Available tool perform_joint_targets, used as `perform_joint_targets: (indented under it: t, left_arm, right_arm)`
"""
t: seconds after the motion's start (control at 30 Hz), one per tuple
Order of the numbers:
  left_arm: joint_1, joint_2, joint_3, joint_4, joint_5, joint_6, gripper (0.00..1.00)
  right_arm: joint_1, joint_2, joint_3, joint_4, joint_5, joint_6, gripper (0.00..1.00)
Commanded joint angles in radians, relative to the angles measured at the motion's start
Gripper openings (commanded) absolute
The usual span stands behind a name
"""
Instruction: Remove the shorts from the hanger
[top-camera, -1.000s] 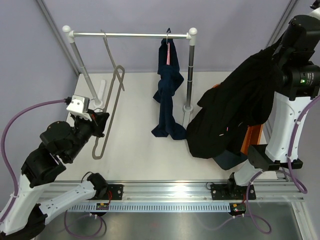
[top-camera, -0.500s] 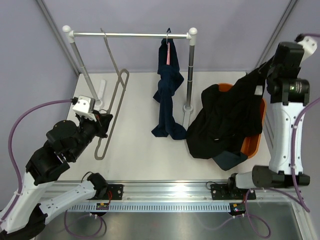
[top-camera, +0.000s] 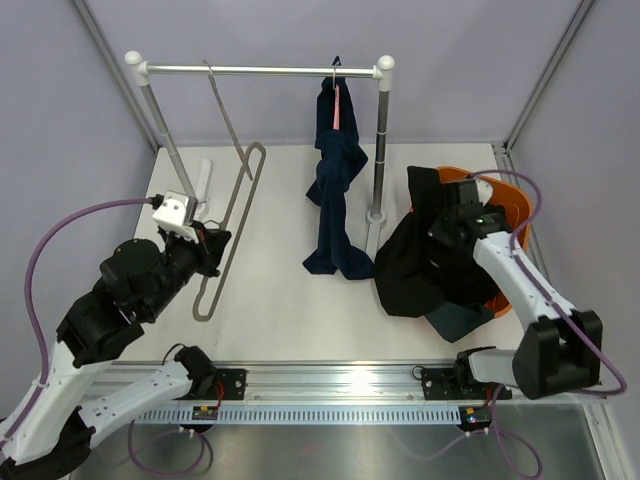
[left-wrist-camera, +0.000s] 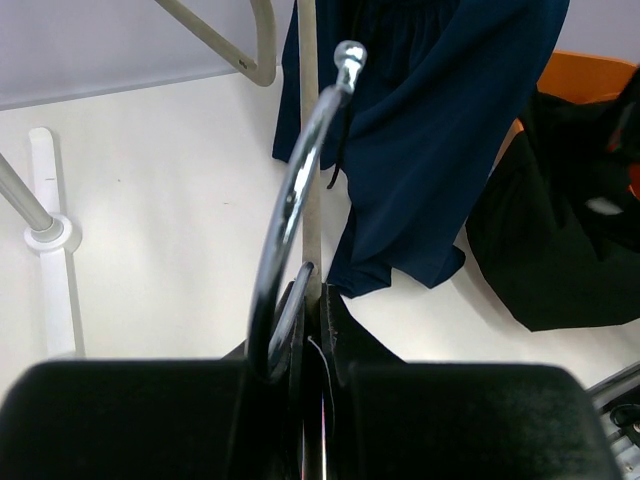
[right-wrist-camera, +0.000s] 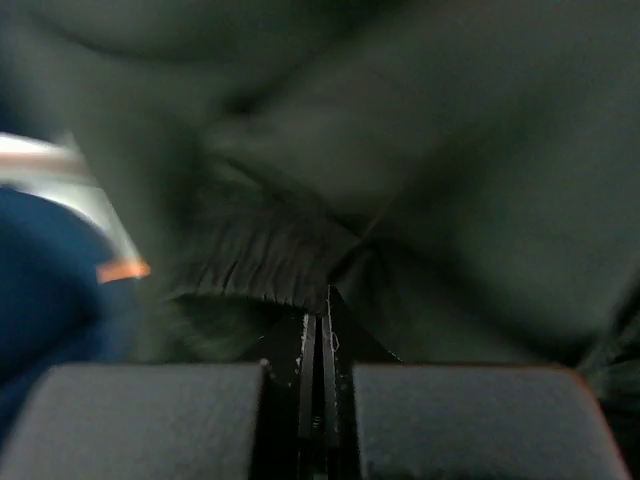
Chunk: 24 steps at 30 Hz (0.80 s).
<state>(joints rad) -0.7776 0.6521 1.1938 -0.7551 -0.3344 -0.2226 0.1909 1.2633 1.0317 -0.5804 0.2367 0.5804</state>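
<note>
On the rail (top-camera: 260, 70), one navy shorts (top-camera: 335, 190)

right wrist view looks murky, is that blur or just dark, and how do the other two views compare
Right wrist: both; dim and soft, the black shorts fill the frame too close to focus. Left wrist: bright, the navy shorts fairly sharp, glare running along the chrome hanger hook. Top external: evenly lit and sharp, with only soft shadows on the table.

The hanging shorts (top-camera: 335, 190) are plain navy blue, their hanger (top-camera: 338, 108) pink. The heaped shorts (top-camera: 430, 270) are plain black, with a dark teal garment (top-camera: 462, 322) at their edge. The basin (top-camera: 512, 205) is orange, the loose hanger (top-camera: 230, 250) grey-beige with a chrome hook (left-wrist-camera: 300, 170), and the counter (top-camera: 280, 300) white.
</note>
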Motion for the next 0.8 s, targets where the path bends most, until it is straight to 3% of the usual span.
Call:
perform_joint_targets:
  t: [0.0, 0.07, 0.1, 0.13, 0.27, 0.57, 0.67, 0.77]
  left_arm:
    - [-0.003, 0.004, 0.01, 0.043, 0.024, -0.018, 0.0]
    - [-0.003, 0.003, 0.02, 0.033, 0.021, -0.018, 0.0]
    - [-0.003, 0.001, 0.024, 0.022, 0.021, -0.017, 0.0]
    - [-0.003, 0.0, 0.029, 0.016, 0.015, -0.015, 0.0]
    - [-0.003, 0.003, 0.061, -0.013, 0.011, -0.014, 0.0]
    - [-0.003, 0.017, 0.062, -0.03, 0.021, -0.021, 0.0]
    - [-0.003, 0.027, 0.073, -0.053, 0.02, -0.024, 0.0]
    - [-0.003, 0.04, 0.082, -0.066, 0.015, -0.027, 0.0]
  right_arm:
    - [0.004, 0.097, -0.057, 0.132, -0.023, 0.075, 0.0]
    - [-0.001, 0.132, -0.079, 0.178, -0.033, 0.096, 0.02]
    - [-0.005, 0.143, -0.093, 0.192, -0.045, 0.102, 0.11]
    - [-0.014, 0.151, -0.099, 0.204, -0.063, 0.107, 0.14]
    - [-0.164, 0.194, -0.154, 0.278, -0.23, 0.144, 0.14]
    - [-0.286, 0.151, -0.2, 0.222, -0.129, 0.232, 0.28]
    - [-0.324, 0.166, -0.203, 0.179, -0.091, 0.274, 0.28]
    - [-0.393, 0.153, -0.263, 0.212, -0.148, 0.318, 0.27]
